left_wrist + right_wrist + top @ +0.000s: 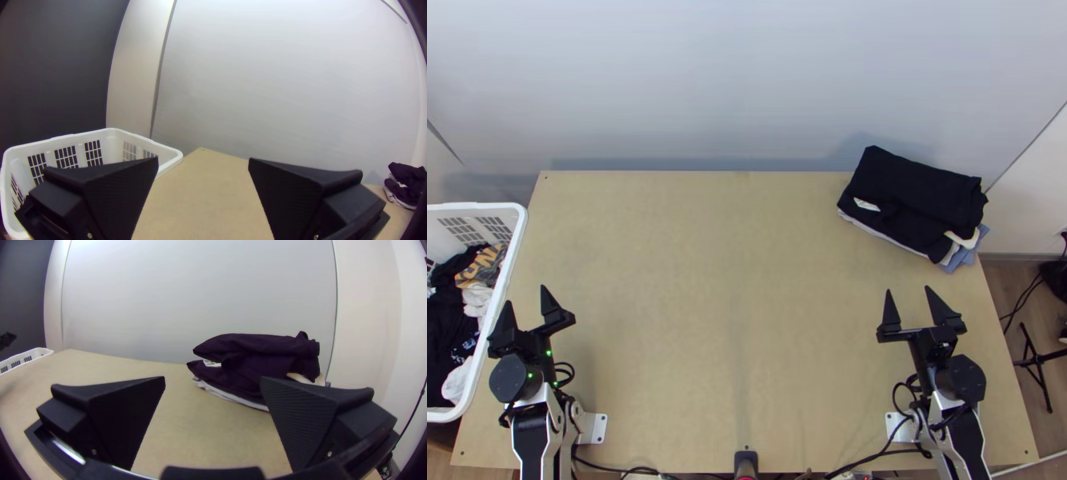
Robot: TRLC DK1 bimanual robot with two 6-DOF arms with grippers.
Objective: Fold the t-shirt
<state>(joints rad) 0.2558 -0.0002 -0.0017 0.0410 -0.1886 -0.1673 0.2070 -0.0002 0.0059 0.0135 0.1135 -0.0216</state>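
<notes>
The table [731,280] is flanked at left by a basket [517,240], its far-right corner covered by stacked clothes [919,192]; left gripper's [525,294] and right gripper's [909,290] jaws are parted.

Open room spans the table [707,288] between basket [517,240] and clothes stack [919,192].

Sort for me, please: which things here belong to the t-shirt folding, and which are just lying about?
Part of the job:
- left gripper and right gripper, both open
- basket of loose clothes, perhaps with the t-shirt
- folded stack on the table, probably finished pieces

Just lying about:
- cables near the arms' bases
- black stand on the floor
</notes>
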